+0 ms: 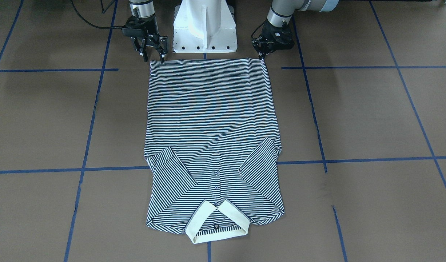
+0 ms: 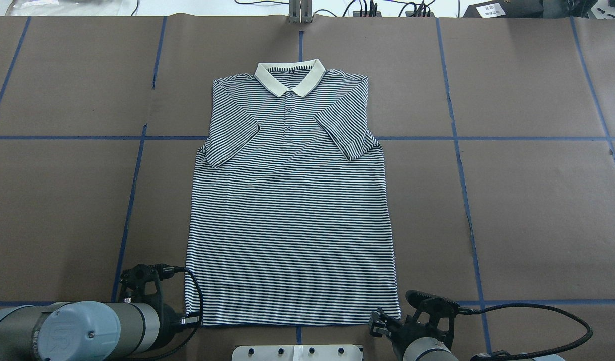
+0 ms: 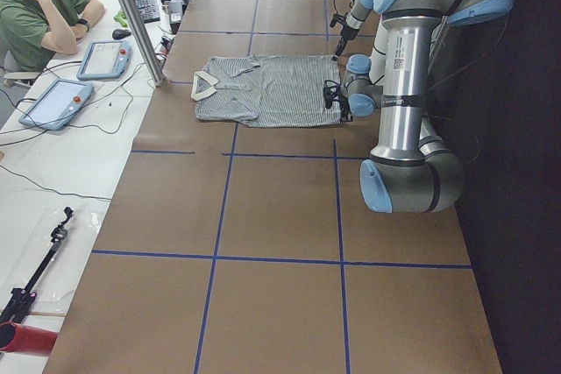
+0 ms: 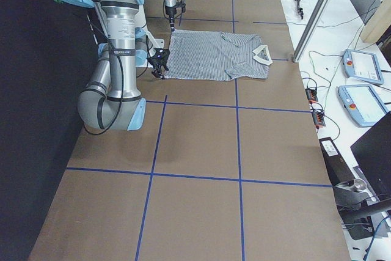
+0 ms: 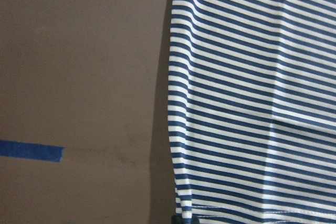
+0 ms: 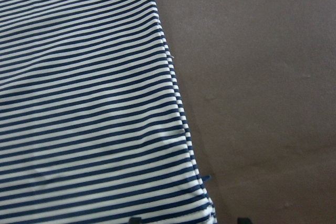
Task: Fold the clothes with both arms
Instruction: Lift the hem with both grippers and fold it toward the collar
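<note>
brown, matte, paper-like table, gridded with blue tape lines

polo shirt lies flat and front up in the middle of it: thin navy-and-white stripes, soft knit, a few shallow ripples across the body. cream collar at the end far from the robot; hem straight, just in front of the white pedestal. both short sleeves folded inward over the chest as slanted wedges, their stripes running diagonal against the body's. small round buttons in a line below the collar

right arm: grey tube, comes down steeply, wrist near vertical. right gripper black, fingers spread apart, tips down at the hem corner on its side; its wrist view shows the two tips either side of that corner, nothing pinched

left arm: grey tube with light blue cap, low and nearly level, reaching inward to the other hem corner. left gripper black, tilted; fingers drawn together to one dark tip set on the corner's edge, closed on the fabric as far as its wrist view shows. that corner is pinched up slightly off the table

side view: person seated at a white bench beyond the collar end, two tablets on it
</note>
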Controlling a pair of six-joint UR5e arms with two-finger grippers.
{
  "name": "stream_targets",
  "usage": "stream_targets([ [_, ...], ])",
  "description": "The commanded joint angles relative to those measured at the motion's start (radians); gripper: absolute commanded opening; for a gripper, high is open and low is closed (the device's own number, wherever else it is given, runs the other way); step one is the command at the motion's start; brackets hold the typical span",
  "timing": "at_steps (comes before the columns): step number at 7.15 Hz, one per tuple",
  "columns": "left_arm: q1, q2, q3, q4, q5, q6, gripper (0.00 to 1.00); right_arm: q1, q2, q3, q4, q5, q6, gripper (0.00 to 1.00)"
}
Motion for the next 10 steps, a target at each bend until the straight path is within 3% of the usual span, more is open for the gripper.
stream_targets([
  [1,0.0,0.002,0.0,0.0,0.0,0.0,0.0,-0.002,-0.001,-0.002,0.0,-0.001,-0.001,0.22],
  [2,0.0,0.001,0.0,0.0,0.0,0.0,0.0,-0.004,-0.003,-0.002,0.0,0.0,-0.001,0.01],
  [5,-0.001,-0.002,-0.003,0.0,-0.001,0.0,0.0,-0.001,-0.001,0.026,-0.017,0.002,-0.006,0.0],
  [6,-0.012,0.007,-0.079,0.035,-0.01,0.009,0.0,0.004,-0.003,0.116,-0.096,0.012,-0.01,0.0],
  [7,-0.011,-0.005,-0.239,0.228,-0.033,0.014,0.0,0.002,0.002,0.264,-0.246,0.049,-0.012,0.0],
  [8,-0.012,-0.04,-0.409,0.44,-0.123,0.014,0.0,0.004,0.009,0.426,-0.399,0.108,-0.012,0.0],
  [9,-0.02,-0.141,-0.533,0.639,-0.16,0.014,0.0,-0.001,0.014,0.574,-0.533,0.141,-0.012,0.0],
  [10,-0.081,-0.282,-0.564,0.782,-0.206,0.015,0.0,0.053,0.067,0.618,-0.595,0.229,-0.012,0.0],
])
